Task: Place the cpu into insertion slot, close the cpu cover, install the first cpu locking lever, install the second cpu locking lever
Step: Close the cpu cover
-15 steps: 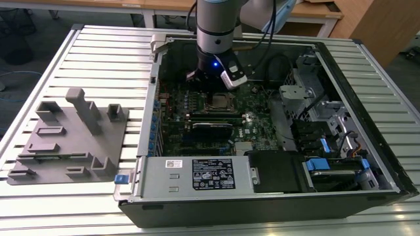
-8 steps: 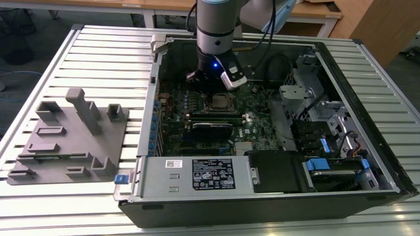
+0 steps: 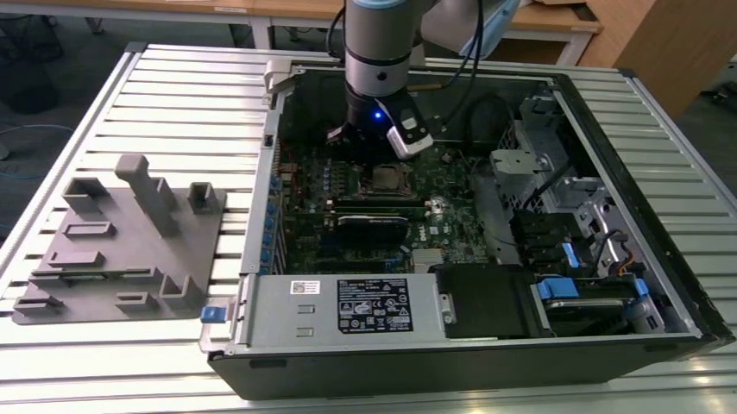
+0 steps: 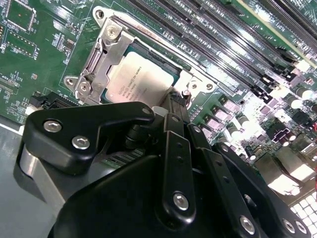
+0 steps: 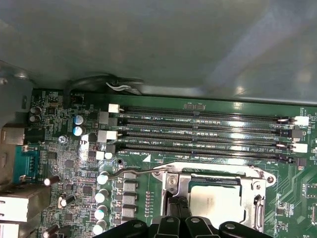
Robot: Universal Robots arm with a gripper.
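Observation:
The cpu lies flat in the insertion slot on the green board, its silver top showing. The cpu cover is folded down around it as a silvery frame. A thin wire locking lever runs along the socket's edge next to the memory slots, with its bent end sticking out past the corner. My gripper is shut, its narrow black fingertips pressed together right at the socket's rim beside the cpu. In the exterior view the gripper hangs low inside the case just above the socket.
Long black memory slots run parallel to the socket. Capacitors stand close by it. A black card and drive bays sit inside the open case. A grey fixture block rests on the table at the exterior view's left.

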